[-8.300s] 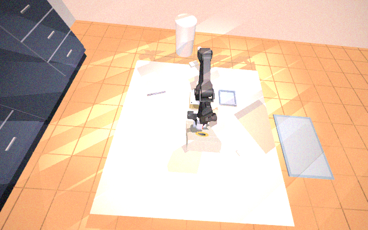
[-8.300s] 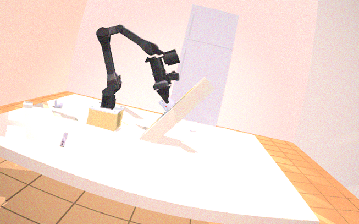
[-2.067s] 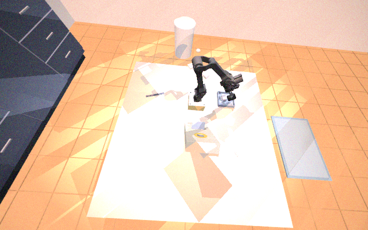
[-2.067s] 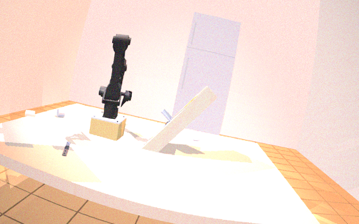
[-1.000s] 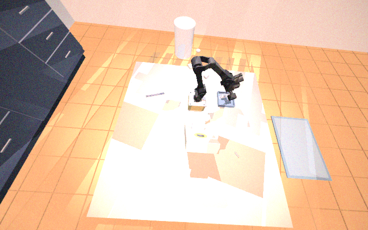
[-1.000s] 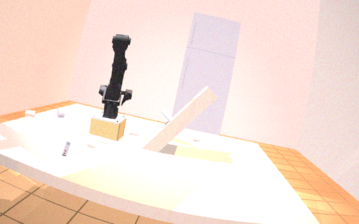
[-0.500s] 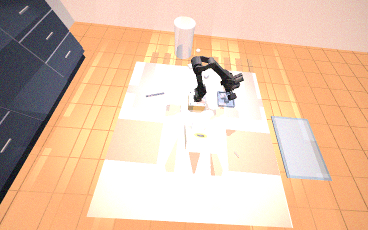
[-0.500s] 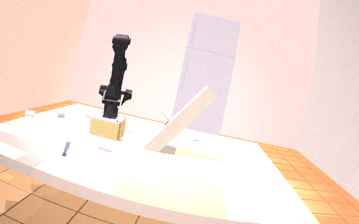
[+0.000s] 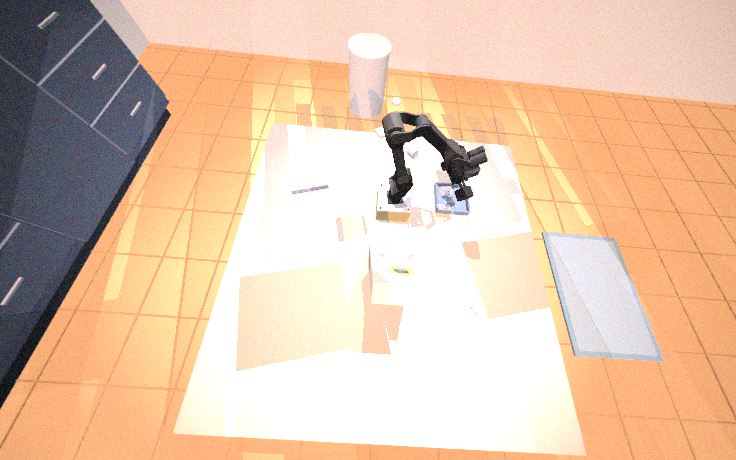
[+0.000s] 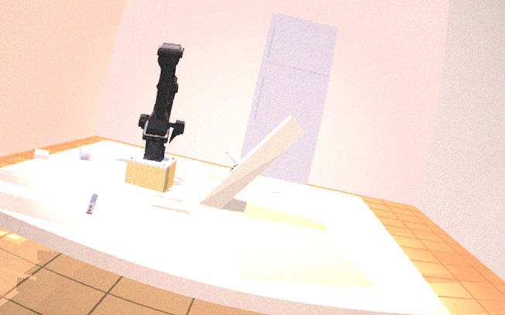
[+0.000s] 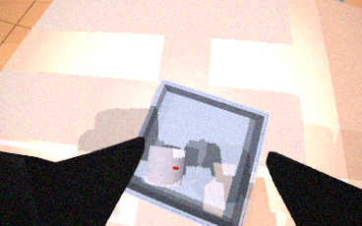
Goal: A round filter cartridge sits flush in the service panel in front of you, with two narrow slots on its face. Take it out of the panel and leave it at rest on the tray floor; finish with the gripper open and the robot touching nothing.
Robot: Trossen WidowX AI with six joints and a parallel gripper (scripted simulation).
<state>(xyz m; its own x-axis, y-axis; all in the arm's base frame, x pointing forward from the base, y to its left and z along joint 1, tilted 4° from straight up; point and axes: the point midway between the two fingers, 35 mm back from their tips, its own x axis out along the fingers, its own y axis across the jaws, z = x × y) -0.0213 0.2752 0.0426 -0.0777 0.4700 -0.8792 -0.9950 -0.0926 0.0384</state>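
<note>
Below your claw (image 11: 204, 157) the wrist view cuts the tray (image 11: 259, 142) off at its near corner, and hard light and shadow patches blur much of its floor. From above, the claw (image 9: 462, 190) covers part of the tray (image 9: 440, 188), and what lies in it is too small to make out. You have the claw spread wide, holding nothing and touching nothing. Beside the left finger (image 11: 98, 167), the cartridge (image 11: 164, 164) stands on the tray floor, a red mark on its side.

Warm, overexposed glare; soft grainy blur
</note>
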